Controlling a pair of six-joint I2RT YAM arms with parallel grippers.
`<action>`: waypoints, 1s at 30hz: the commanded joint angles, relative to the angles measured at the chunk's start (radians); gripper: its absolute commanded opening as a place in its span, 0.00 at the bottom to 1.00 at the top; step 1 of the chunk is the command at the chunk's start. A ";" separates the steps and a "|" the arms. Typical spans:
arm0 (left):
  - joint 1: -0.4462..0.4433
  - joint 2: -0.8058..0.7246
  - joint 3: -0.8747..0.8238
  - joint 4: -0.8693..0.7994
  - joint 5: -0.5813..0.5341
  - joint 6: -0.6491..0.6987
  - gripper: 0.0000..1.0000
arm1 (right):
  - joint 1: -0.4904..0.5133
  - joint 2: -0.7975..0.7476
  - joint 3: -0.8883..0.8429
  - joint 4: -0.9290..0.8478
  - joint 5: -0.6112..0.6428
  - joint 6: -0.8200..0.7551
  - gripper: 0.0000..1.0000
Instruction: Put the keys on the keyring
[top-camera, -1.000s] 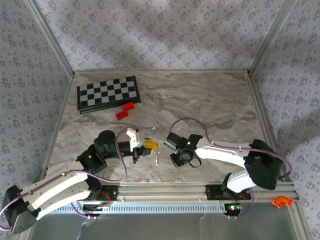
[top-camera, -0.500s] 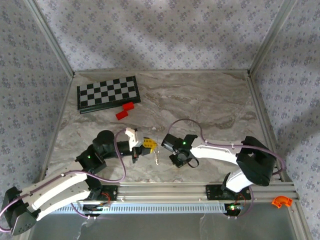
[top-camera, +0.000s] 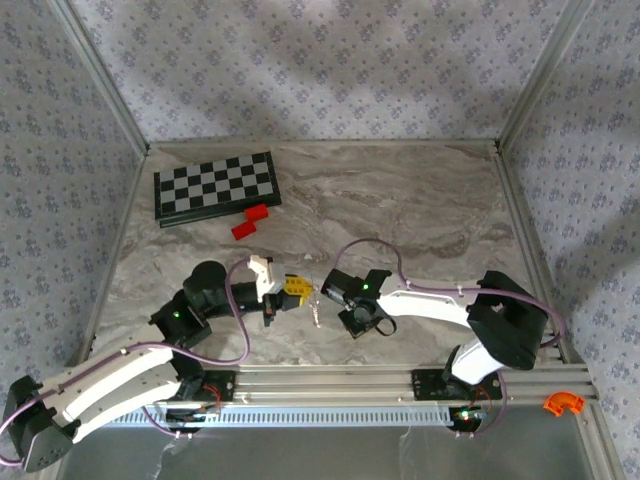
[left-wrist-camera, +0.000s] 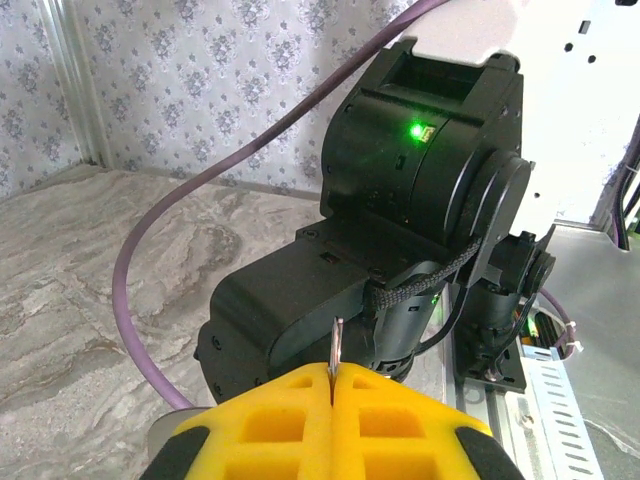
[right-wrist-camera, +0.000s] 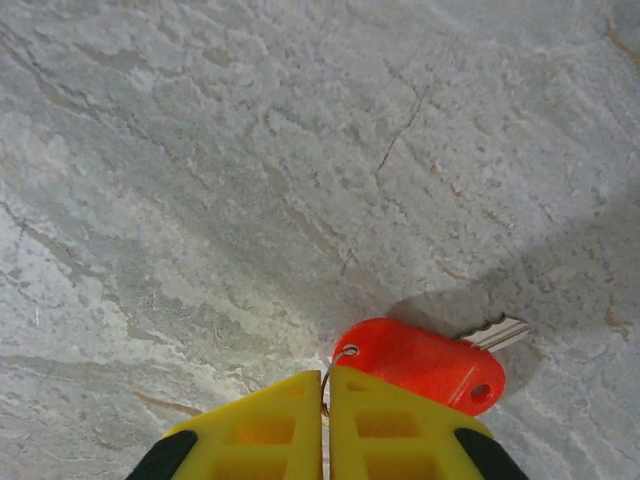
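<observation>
In the right wrist view my right gripper (right-wrist-camera: 327, 395) is shut on the keyring (right-wrist-camera: 328, 372), a thin silvery wire loop. The loop passes through the hole of a red key (right-wrist-camera: 425, 366), whose metal tip (right-wrist-camera: 497, 333) pokes out behind, just above the marble table (right-wrist-camera: 200, 200). My left gripper (left-wrist-camera: 331, 385) is shut on a thin silvery metal piece (left-wrist-camera: 335, 345) seen edge-on; whether it is a key or part of the ring I cannot tell. From above, the left gripper (top-camera: 297, 288) and right gripper (top-camera: 333, 290) nearly meet, with silvery metal (top-camera: 315, 314) hanging between them.
A black-and-white chessboard (top-camera: 216, 187) lies at the back left with red blocks (top-camera: 250, 222) beside it. An orange piece (top-camera: 562, 403) sits off the table at the front right. The right arm's black body (left-wrist-camera: 400, 230) looms close in front of the left fingers.
The right gripper has moved down slightly. The left gripper has barely shifted.
</observation>
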 joint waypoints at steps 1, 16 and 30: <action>0.006 -0.019 -0.001 0.044 0.010 -0.017 0.00 | 0.009 0.011 0.036 -0.062 0.038 -0.010 0.05; 0.006 0.011 -0.011 0.071 0.066 -0.013 0.00 | -0.009 0.031 0.121 -0.301 -0.120 -0.004 0.00; 0.007 -0.011 -0.034 0.112 0.082 -0.030 0.00 | -0.027 0.101 0.111 -0.277 -0.143 -0.029 0.00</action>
